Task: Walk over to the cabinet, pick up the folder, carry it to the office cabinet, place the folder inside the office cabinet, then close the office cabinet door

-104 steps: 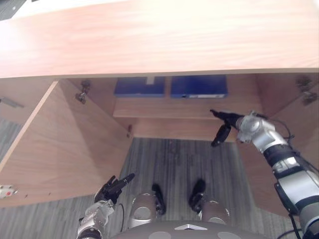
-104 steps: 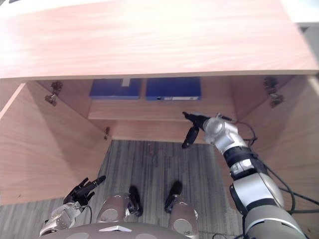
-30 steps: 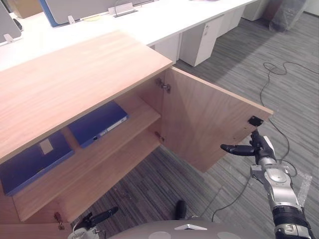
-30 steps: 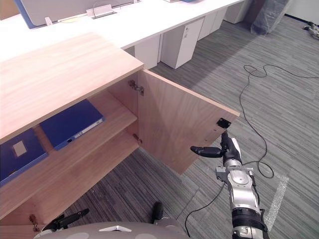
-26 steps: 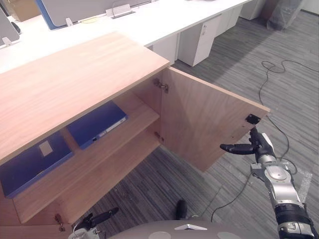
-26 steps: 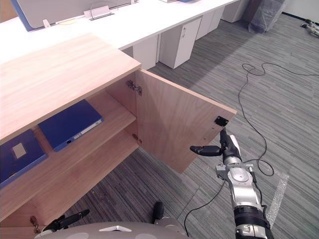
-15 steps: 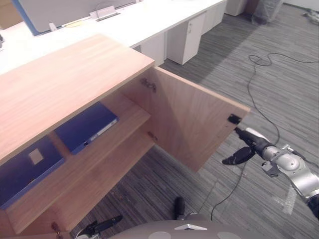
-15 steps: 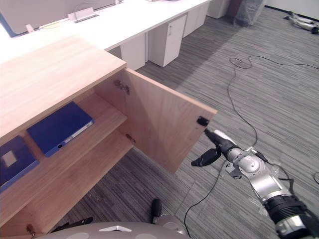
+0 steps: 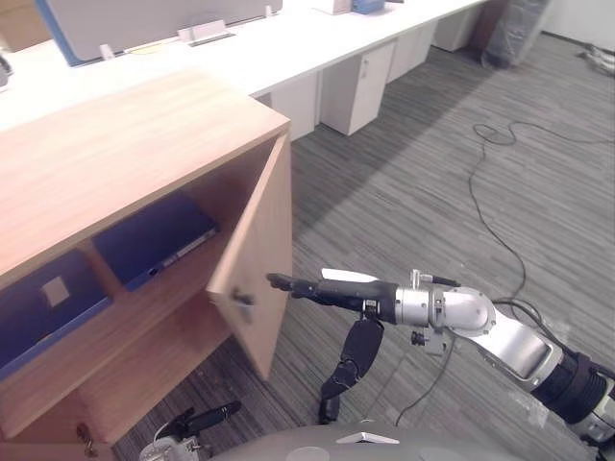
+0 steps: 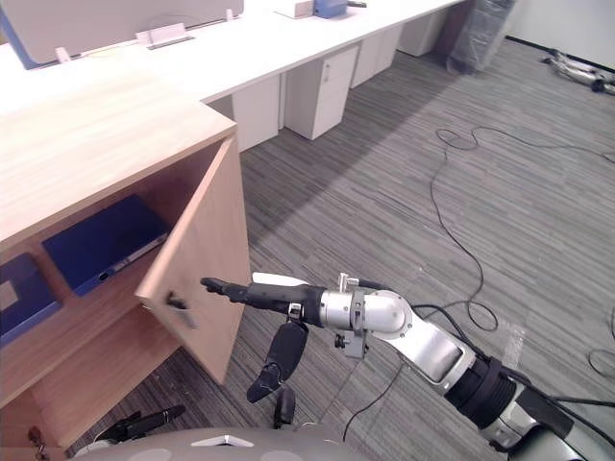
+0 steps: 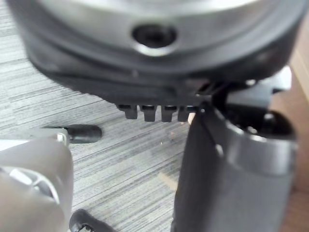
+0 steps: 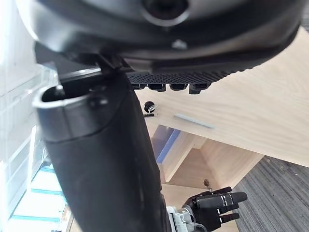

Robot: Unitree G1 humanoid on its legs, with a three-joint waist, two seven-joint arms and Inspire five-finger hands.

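The wooden office cabinet (image 9: 115, 144) stands at the left, its right door (image 9: 255, 269) swung partway round. On its upper shelf lie two blue folders, one (image 9: 154, 240) behind the door and one (image 9: 43, 298) further left. My right hand (image 9: 332, 291) is open, its straight fingers reaching the door's outer face beside the small handle (image 9: 240, 300), with the thumb hanging below. That door face (image 12: 251, 106) fills much of the right wrist view. My left hand (image 9: 197, 421) hangs low at the bottom left, open and holding nothing.
White desks (image 9: 288, 38) with white drawer units (image 9: 365, 77) run along the back. Grey striped carpet (image 9: 432, 192) stretches to the right, with black cables (image 9: 500, 144) lying across it.
The cabinet door has swung from wide open to partly shut. My right hand has travelled left with it, fingers now against its outer face. The head camera has also turned.
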